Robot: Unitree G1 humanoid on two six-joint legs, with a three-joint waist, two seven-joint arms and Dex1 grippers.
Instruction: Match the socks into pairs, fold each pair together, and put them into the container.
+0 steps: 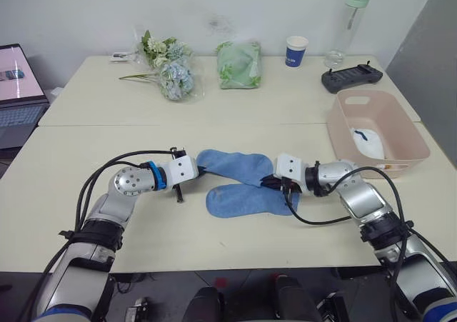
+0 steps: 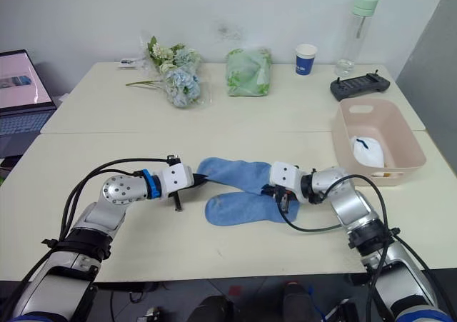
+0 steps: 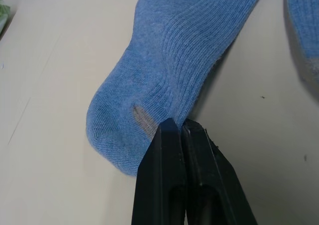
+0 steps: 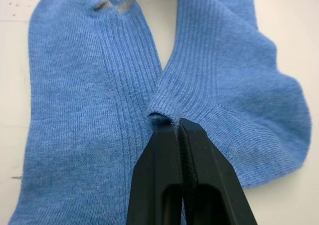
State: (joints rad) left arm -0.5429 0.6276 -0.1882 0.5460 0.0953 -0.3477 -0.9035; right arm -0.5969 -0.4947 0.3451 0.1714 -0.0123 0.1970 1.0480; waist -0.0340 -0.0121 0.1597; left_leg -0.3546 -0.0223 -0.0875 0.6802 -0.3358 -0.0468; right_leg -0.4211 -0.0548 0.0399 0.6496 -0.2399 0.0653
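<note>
Fingers point(image 3: 167, 135) pinching blue sock point(image 3: 164, 80) edge

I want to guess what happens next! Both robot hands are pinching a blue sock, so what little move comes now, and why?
Probably carry the far blue sock over onto the near blue sock so they stack. The left tool and right tool each pinch one end of it, and its partner lies flat right beside it.

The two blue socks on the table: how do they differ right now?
The far blue sock is pinched at both ends, by the left gripper and the right gripper; the near blue sock lies free. The far sock runs slantwise, the near one flatter and straighter. Both are light blue and ribbed, and overlap near the right gripper.
</note>
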